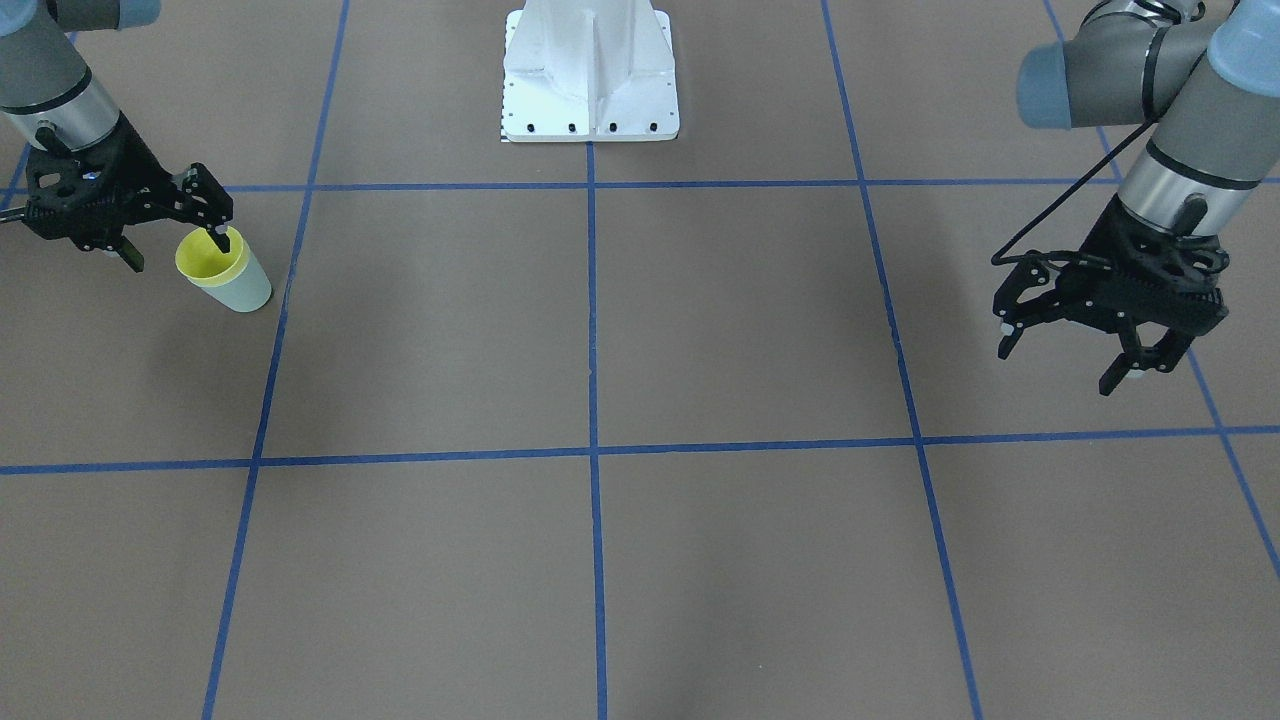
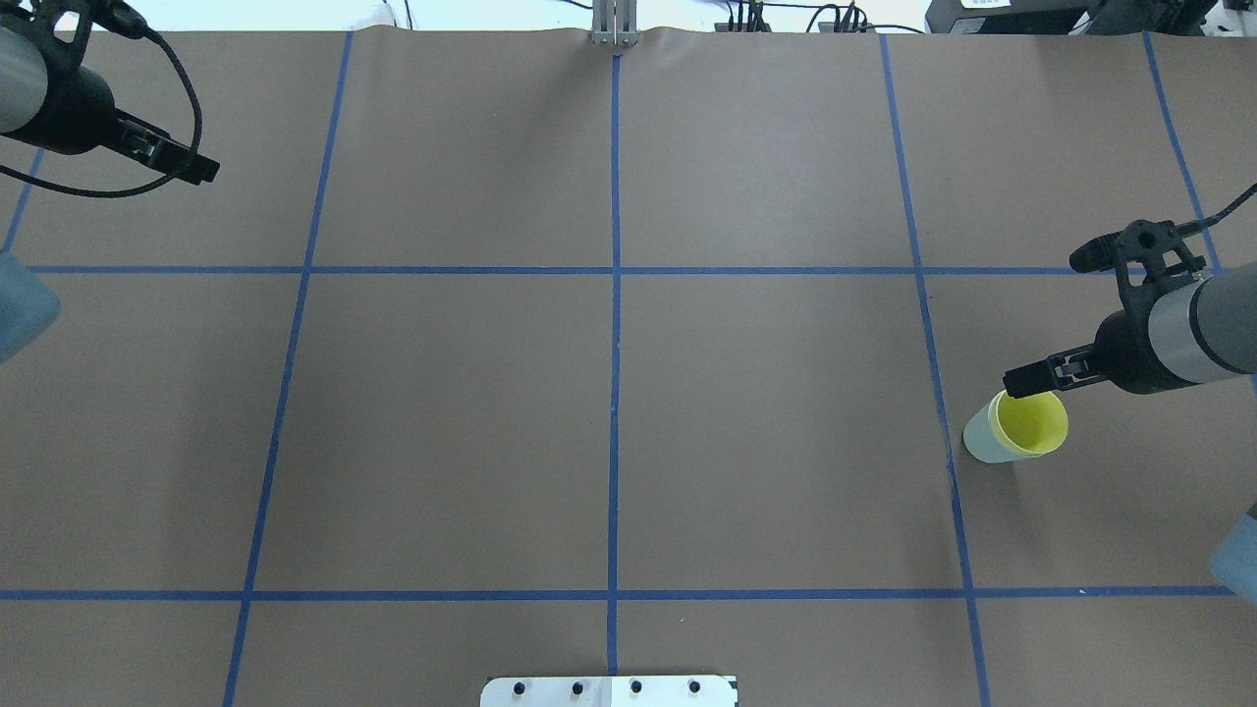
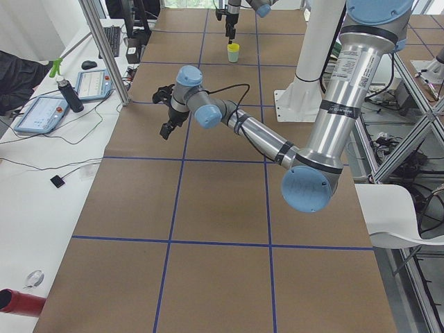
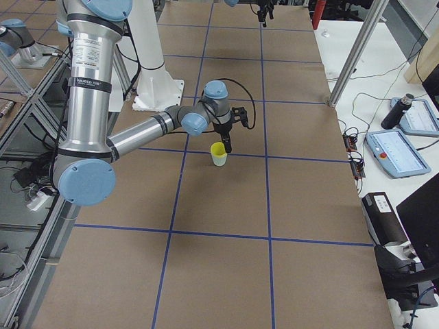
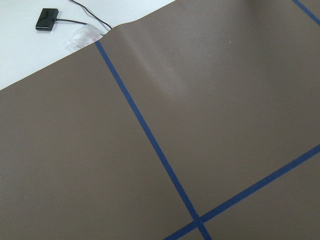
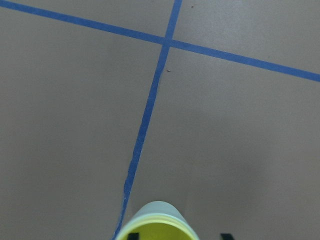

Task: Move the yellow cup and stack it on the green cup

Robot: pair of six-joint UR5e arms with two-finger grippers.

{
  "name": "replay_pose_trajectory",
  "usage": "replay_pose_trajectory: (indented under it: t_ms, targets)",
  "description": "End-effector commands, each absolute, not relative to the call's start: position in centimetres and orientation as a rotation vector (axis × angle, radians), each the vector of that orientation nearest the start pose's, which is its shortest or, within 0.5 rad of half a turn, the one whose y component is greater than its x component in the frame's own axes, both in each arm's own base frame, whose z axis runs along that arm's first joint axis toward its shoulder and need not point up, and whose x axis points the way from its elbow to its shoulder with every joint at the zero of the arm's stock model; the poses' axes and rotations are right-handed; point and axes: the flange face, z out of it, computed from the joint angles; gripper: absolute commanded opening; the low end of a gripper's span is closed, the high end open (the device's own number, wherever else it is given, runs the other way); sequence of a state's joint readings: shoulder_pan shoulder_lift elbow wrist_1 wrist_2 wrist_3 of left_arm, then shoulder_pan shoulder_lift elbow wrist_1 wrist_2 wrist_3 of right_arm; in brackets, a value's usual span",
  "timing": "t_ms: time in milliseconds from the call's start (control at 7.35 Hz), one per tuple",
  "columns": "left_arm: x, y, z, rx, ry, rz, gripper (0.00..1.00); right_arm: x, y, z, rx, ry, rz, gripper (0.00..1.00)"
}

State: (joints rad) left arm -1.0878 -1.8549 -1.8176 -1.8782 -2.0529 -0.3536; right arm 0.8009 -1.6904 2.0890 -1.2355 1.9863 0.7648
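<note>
yellow cup nested in green cup on table; right pincer open at rim, gripping nothing; left pincer open, empty.

Of the yellow cup we see only rim and inside, its wall hidden in the green cup; the right wrist view crops both.

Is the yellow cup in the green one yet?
In. The yellow cup nests inside the upright green cup, only its rim and interior showing.
</note>
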Motion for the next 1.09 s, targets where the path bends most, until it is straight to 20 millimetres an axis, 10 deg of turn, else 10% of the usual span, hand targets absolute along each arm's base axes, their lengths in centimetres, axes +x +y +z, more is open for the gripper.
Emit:
replay_pose_trajectory:
  t_ms: [0, 952]
  targets:
    - [14.6, -58.1, 37.1, 0.521, 0.741, 0.338, 1.0, -24.0, -38.9, 43.3, 0.232, -0.803, -0.144, 1.0]
    - [-6.5, -63.2, 55.1, 0.386, 0.6, 0.369, 1.0, -10.3, -46.9, 50.6, 0.163, -0.677, -0.155, 1.0]
